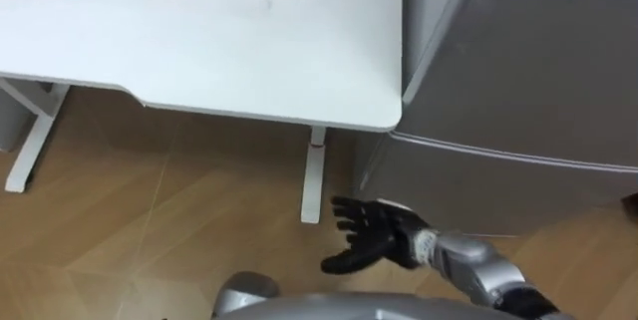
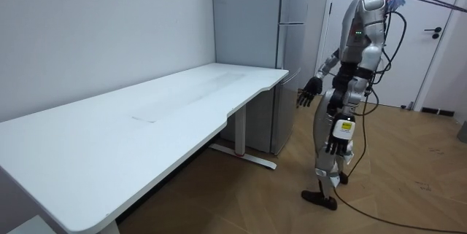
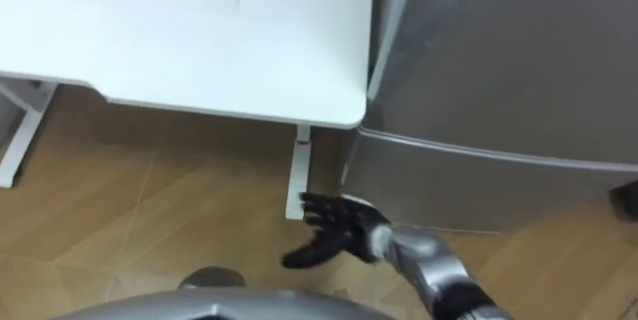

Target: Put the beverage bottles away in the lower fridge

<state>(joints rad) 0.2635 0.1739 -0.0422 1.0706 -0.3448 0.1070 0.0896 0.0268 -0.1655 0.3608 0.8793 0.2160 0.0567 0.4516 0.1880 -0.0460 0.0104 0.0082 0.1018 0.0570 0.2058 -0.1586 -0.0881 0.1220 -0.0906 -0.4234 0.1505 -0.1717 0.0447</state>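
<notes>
The fridge (image 2: 281,59) is standing closed just beside the end of the white desk (image 1: 199,31), its lower door (image 1: 498,185) shut below the seam. No drinks are appearing on the desk, on the floor (image 1: 150,230) or in either hand. The right hand (image 1: 369,238) is hanging with fingers spread and holding nothing, near the lower door's edge on the desk side. The left hand (image 2: 336,141) is resting by the robot's hip, fingers relaxed, holding nothing. This arrangement is fitting both drinks already stowed behind the door and drinks yet to be fetched. Any pull on the door is calling for a hold on its edge, with the desk leg (image 1: 314,175) and desk corner crowding that side.
</notes>
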